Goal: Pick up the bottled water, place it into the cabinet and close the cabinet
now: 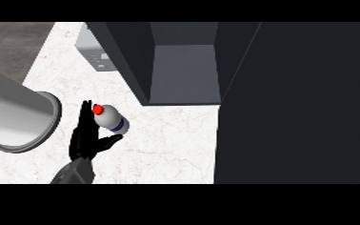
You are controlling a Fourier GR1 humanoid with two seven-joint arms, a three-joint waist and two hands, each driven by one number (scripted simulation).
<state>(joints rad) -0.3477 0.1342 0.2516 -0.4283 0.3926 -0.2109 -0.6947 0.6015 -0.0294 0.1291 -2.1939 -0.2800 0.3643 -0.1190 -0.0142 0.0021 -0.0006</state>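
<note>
The bottled water [115, 120] is white with a red cap and a blue band. It stands on the pale marble counter [169, 143] at the left, in front of the open cabinet [184, 71]. My left hand [85, 136] is right against the bottle's left side. Its fingers point straight up along the bottle and its thumb reaches out under the bottle's base, so the hand is open. The cabinet's grey inside shows bare. Its dark door [288, 105] stands swung open at the right. My right hand does not show.
A large grey round vessel [21, 119] lies at the left edge, close to my left forearm. A light grey appliance [95, 52] stands at the back, left of the cabinet. The open door covers the right part of the counter.
</note>
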